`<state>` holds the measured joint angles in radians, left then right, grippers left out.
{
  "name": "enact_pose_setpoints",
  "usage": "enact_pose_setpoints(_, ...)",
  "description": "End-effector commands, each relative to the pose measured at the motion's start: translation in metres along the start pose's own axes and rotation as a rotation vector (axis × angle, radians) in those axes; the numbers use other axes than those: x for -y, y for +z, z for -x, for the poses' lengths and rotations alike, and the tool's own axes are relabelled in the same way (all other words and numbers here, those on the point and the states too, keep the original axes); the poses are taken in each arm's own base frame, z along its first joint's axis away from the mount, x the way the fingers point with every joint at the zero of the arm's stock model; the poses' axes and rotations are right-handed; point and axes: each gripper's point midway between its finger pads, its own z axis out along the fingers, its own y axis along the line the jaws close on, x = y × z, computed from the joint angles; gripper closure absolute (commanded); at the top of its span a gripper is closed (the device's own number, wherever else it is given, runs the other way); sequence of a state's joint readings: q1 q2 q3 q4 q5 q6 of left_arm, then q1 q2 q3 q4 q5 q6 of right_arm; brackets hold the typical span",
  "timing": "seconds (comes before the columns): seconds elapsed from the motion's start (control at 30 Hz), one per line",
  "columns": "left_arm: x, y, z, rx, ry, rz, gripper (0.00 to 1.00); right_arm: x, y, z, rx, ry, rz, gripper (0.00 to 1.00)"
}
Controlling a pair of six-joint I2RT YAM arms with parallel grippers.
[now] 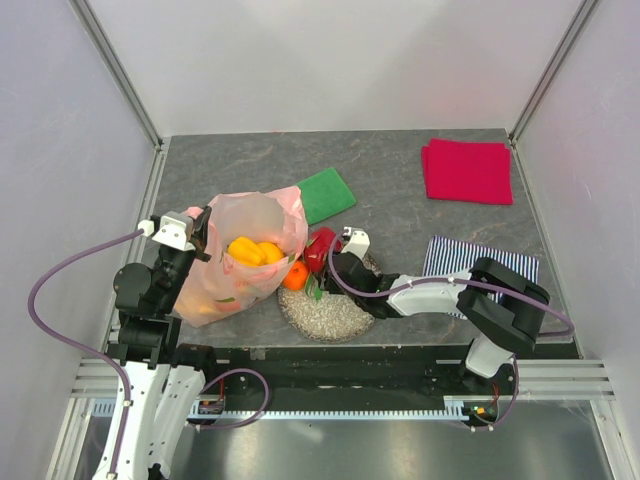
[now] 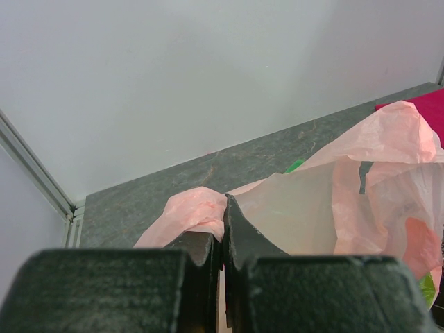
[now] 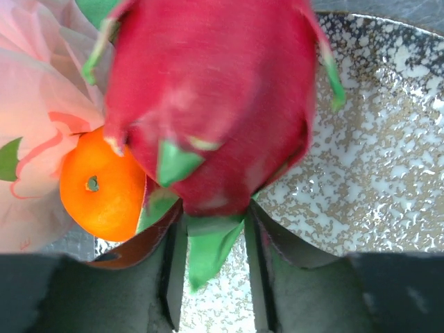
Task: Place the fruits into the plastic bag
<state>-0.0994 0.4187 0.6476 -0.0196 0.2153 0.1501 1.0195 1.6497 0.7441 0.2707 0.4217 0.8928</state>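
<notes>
The pale pink plastic bag [image 1: 245, 262] lies at the left with its mouth held up, and yellow fruits [image 1: 252, 250] show inside it. My left gripper [image 1: 203, 236] is shut on the bag's rim [image 2: 201, 208]. A red fruit with green leaf tips [image 1: 320, 248] sits at the plate's far edge beside the bag. My right gripper [image 3: 211, 229] has its fingers against both sides of the red fruit's [image 3: 215, 104] lower end. An orange fruit [image 3: 103, 182] rests just left of it, touching the bag [image 3: 35, 125].
The speckled grey plate [image 1: 335, 315] is near the table's front edge under my right gripper. A green cloth [image 1: 325, 194] lies behind the bag, a red folded cloth [image 1: 467, 170] at the back right, and a striped cloth [image 1: 470, 258] under the right arm.
</notes>
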Motion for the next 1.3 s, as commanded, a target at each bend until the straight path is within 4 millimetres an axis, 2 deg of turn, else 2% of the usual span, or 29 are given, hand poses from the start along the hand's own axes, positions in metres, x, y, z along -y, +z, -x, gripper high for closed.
enact_pose_setpoints(0.0,-0.001,0.001,0.006,0.030,-0.011,0.006,0.98,-0.008,0.003,0.009,0.045,0.006,0.011,0.63)
enact_pose_setpoints(0.07,-0.001,0.001,0.006,0.031,-0.009,0.008,0.98,-0.006,-0.001,0.012,0.052,0.014,0.006,0.72)
enact_pose_setpoints(0.23,-0.001,0.001,0.006,0.032,-0.009,0.005,0.98,0.003,-0.018,0.026,0.094,0.034,-0.018,0.79)
enact_pose_setpoints(0.5,0.000,0.001,0.006,0.032,-0.009,0.003,0.99,0.034,-0.050,0.058,0.200,0.051,-0.117,0.96)
enact_pose_setpoints(0.53,0.000,0.001,0.006,0.031,-0.011,0.003,0.98,0.040,-0.055,0.066,0.213,0.055,-0.127,1.00)
enact_pose_setpoints(0.6,0.000,0.001,0.006,0.031,-0.011,0.000,0.98,0.049,-0.061,0.076,0.236,0.037,-0.147,1.00)
enact_pose_setpoints(0.63,0.000,0.000,0.007,0.034,-0.010,0.002,0.98,0.050,-0.069,0.091,0.272,0.045,-0.144,1.00)
enact_pose_setpoints(0.67,0.000,0.001,0.006,0.033,-0.009,0.000,0.98,0.051,-0.074,0.098,0.290,0.036,-0.147,1.00)
enact_pose_setpoints(0.7,0.001,0.001,0.006,0.033,-0.011,-0.001,0.98,0.049,-0.086,0.116,0.343,0.037,-0.141,1.00)
enact_pose_setpoints(0.77,0.000,0.001,0.006,0.033,-0.011,0.000,0.98,0.045,-0.101,0.135,0.388,-0.036,-0.131,1.00)
enact_pose_setpoints(0.8,0.000,0.001,0.006,0.033,-0.011,0.000,0.99,0.036,-0.115,0.151,0.426,-0.040,-0.097,1.00)
enact_pose_setpoints(0.87,0.001,0.001,0.007,0.034,-0.010,-0.001,0.99,0.019,-0.130,0.170,0.468,-0.142,-0.027,1.00)
enact_pose_setpoints(0.9,0.001,0.001,0.007,0.034,-0.010,-0.001,0.98,0.004,-0.145,0.183,0.504,-0.153,0.037,1.00)
enact_pose_setpoints(1.0,0.001,0.001,0.006,0.033,-0.011,-0.003,0.99,-0.043,-0.175,0.200,0.564,-0.249,0.234,1.00)
enact_pose_setpoints(1.03,0.001,0.001,0.006,0.033,-0.012,-0.001,0.99,-0.063,-0.184,0.204,0.581,-0.274,0.318,1.00)
enact_pose_setpoints(1.07,0.001,0.001,0.006,0.032,-0.011,-0.006,0.99,-0.075,-0.189,0.205,0.593,-0.330,0.351,1.00)
enact_pose_setpoints(1.1,0.001,0.001,0.006,0.032,-0.013,-0.003,0.98,-0.099,-0.199,0.205,0.603,-0.356,0.418,1.00)
enact_pose_setpoints(1.17,0.001,0.001,0.006,0.032,-0.013,-0.005,0.99,-0.124,-0.206,0.202,0.612,-0.439,0.482,1.00)
enact_pose_setpoints(1.2,0.001,0.001,0.005,0.030,-0.013,-0.003,0.99,-0.145,-0.210,0.200,0.621,-0.459,0.532,1.00)
enact_pose_setpoints(1.27,0.001,0.001,0.005,0.030,-0.013,-0.005,0.99,-0.168,-0.216,0.194,0.629,-0.521,0.598,1.00)
